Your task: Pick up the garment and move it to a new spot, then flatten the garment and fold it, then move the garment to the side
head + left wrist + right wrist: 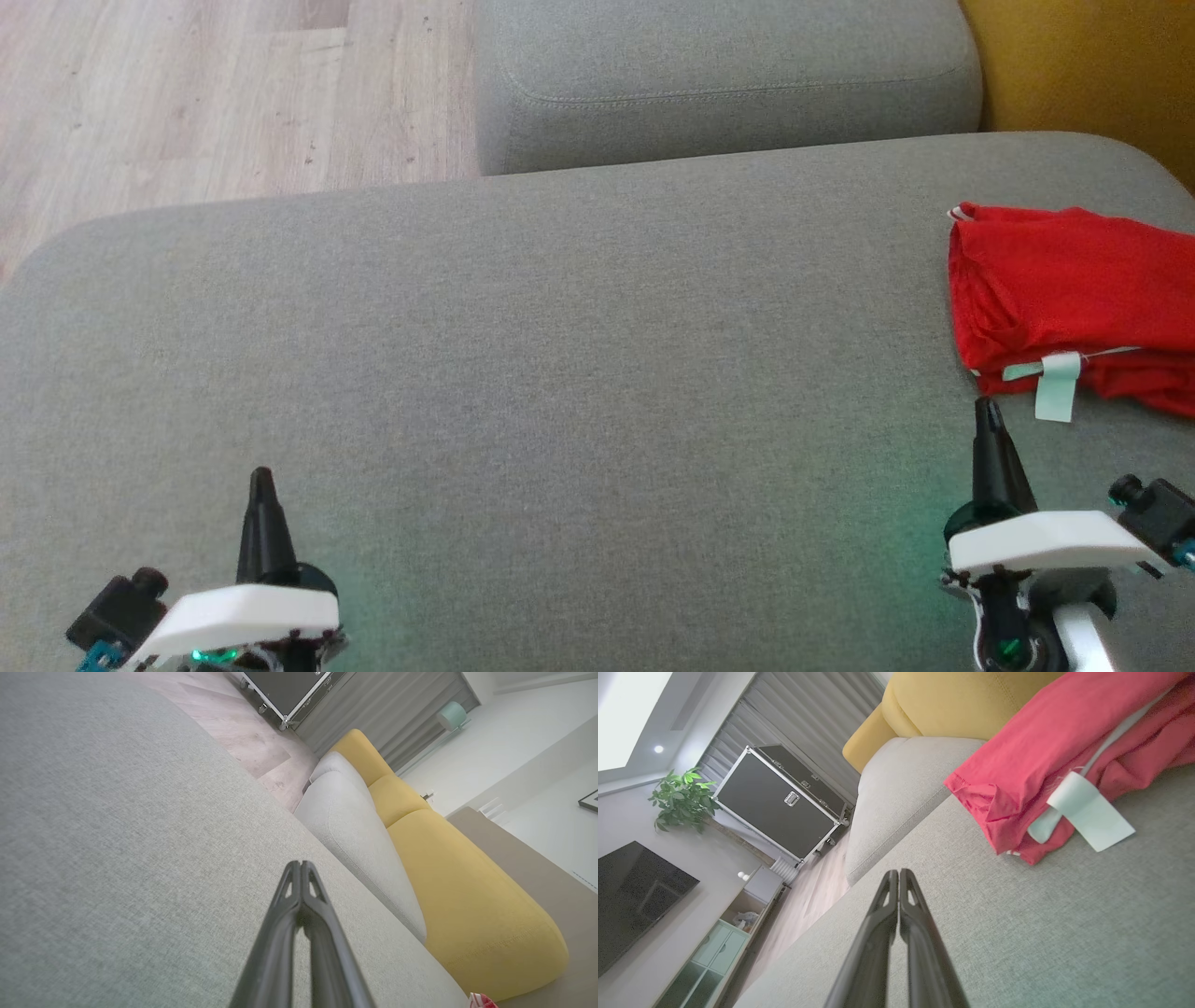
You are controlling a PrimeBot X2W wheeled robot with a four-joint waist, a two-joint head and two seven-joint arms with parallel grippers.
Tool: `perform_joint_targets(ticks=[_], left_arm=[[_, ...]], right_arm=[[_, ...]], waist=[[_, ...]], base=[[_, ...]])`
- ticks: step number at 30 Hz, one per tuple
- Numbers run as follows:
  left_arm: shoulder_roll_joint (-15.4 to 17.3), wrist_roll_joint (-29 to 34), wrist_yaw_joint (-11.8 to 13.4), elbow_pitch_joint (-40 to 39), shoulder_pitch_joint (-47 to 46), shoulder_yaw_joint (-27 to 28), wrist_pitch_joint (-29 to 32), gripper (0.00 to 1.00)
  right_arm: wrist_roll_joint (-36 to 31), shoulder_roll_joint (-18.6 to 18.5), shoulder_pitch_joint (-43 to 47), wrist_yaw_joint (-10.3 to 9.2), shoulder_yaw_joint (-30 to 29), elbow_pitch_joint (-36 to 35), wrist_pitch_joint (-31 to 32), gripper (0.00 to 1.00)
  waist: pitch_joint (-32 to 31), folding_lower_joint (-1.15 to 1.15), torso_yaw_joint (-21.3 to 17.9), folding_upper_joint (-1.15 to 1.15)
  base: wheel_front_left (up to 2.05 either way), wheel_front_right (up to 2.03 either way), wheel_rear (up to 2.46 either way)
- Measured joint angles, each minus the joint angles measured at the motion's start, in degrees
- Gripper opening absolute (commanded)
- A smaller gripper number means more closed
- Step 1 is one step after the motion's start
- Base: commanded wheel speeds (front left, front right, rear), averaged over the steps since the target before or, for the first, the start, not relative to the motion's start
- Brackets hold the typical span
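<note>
At the lower left, the left fingers [264, 523] are pressed shut with nothing between them, over the bare grey sofa cushion [560, 327]. Pale wooden floor [187, 93] shows beyond the cushion's far left corner. At the lower right, the right fingers [994, 457] are likewise closed and empty, their tip just short of the red garment [1074, 280]. The garment lies on the cushion's right side, seemingly folded, though it runs past the edge of the head view. A pale label [1057, 383] sticks out from its near edge.

Home living room: sofa [560, 327], TV [630, 896], potted plant [682, 798].
</note>
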Motion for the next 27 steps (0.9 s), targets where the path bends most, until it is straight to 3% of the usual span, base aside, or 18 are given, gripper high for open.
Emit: perform_joint_targets(ticks=[27], left_arm=[[0.00,-15.13,-0.01,-0.70,-0.64,2.01,4.71,0.00]], right_arm=[[17.23,0.00,-0.07,0.00,-2.86,-1.07,4.55,0.00]], waist=[[0.18,0.00,0.20,0.00]], base=[[0.00,0.00,0.00]])
